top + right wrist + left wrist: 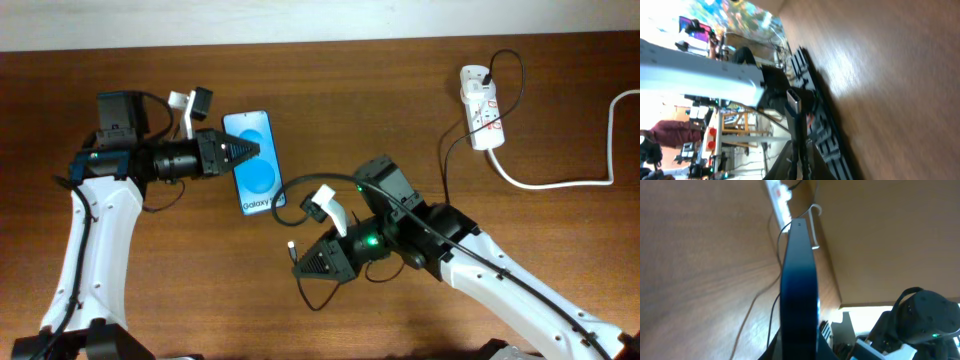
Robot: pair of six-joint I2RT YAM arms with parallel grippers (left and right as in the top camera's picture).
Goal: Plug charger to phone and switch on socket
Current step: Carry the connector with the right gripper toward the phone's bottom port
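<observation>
The phone [254,163] with its blue lit screen and "Galaxy" text is held up above the table's left middle. My left gripper [248,151] is shut on its left edge. In the left wrist view the phone [799,285] shows edge-on between the fingers. My right gripper [298,262] is shut on the charger cable, its small connector tip [291,246] sticking out below the phone. The tip [794,101] also shows in the right wrist view. The black cable [447,160] runs up to a plug in the white socket [481,111] at the back right.
The socket's thick white cord [560,184] loops right to the table's edge. The cable trails across the wood to the right of the phone [757,297]. The wall runs along the table's far edge.
</observation>
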